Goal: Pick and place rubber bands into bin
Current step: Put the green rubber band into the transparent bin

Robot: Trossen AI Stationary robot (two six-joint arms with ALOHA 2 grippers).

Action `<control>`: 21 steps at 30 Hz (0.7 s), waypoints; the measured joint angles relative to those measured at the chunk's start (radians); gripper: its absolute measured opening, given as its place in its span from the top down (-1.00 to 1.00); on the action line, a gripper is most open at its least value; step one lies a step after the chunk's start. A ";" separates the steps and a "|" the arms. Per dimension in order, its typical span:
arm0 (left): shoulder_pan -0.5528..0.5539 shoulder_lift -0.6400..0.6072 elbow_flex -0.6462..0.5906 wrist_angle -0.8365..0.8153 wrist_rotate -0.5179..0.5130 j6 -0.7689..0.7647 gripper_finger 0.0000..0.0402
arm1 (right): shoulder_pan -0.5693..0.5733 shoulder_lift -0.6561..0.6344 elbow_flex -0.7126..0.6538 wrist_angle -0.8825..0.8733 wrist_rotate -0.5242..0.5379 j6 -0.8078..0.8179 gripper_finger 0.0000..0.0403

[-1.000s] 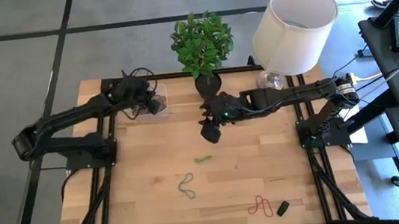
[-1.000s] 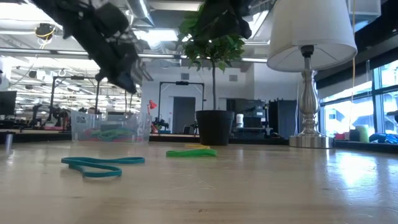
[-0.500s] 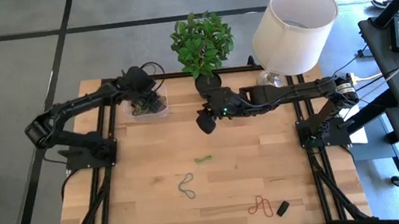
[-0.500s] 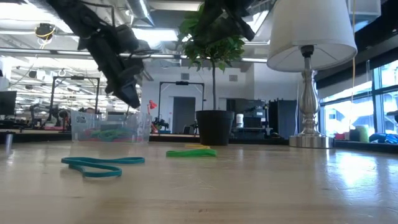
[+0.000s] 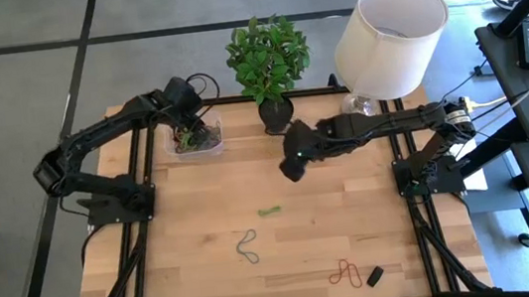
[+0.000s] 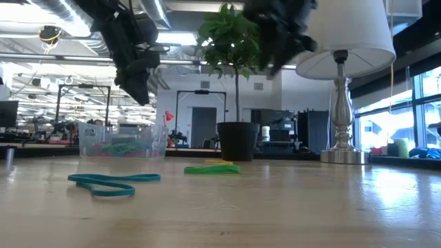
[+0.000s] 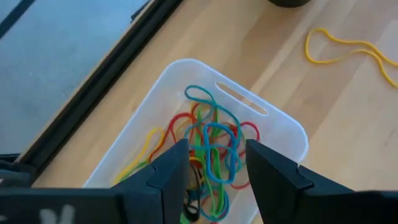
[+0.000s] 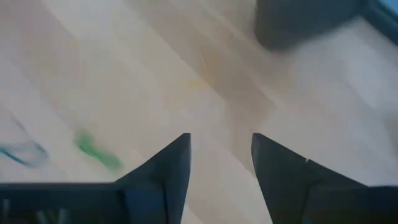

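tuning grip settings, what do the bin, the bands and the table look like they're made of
Bin: looks like clear, slightly frosted plastic; the wood shows through its walls. Bands: thin, floppy coloured loops tangled in the bin, probably rubber. Table: light wood planks with visible grain and seams and a faint sheen, so probably sealed.

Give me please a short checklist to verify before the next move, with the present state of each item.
1. Left tool is above the bin: ok.
2. Left tool is open and holds nothing: ok, the bands lie in the bin beneath the gap between its fingers.
3. Right tool is open and empty: ok, only bare table shows between its fingers.
4. Bands are left to pick: ok, a green band, a teal band and a red band lie on the table.
5. Right tool is over a band: not ok, the green band lies off to the side.
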 joint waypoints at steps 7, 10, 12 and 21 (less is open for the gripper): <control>-0.102 0.000 0.004 -0.060 -0.132 0.000 0.23 | 0.023 -0.020 -0.182 -0.137 -0.080 0.000 0.30; -0.191 0.000 0.004 -0.068 -0.134 -0.006 0.23 | 0.025 -0.048 -0.319 -0.107 -0.144 -0.003 0.39; -0.269 0.000 0.004 -0.066 -0.158 -0.042 0.23 | 0.031 -0.092 -0.414 -0.062 -0.175 -0.003 0.45; -0.655 0.010 0.091 -0.060 -0.350 -0.291 0.23 | 0.089 -0.444 -0.783 0.140 -0.248 0.002 0.64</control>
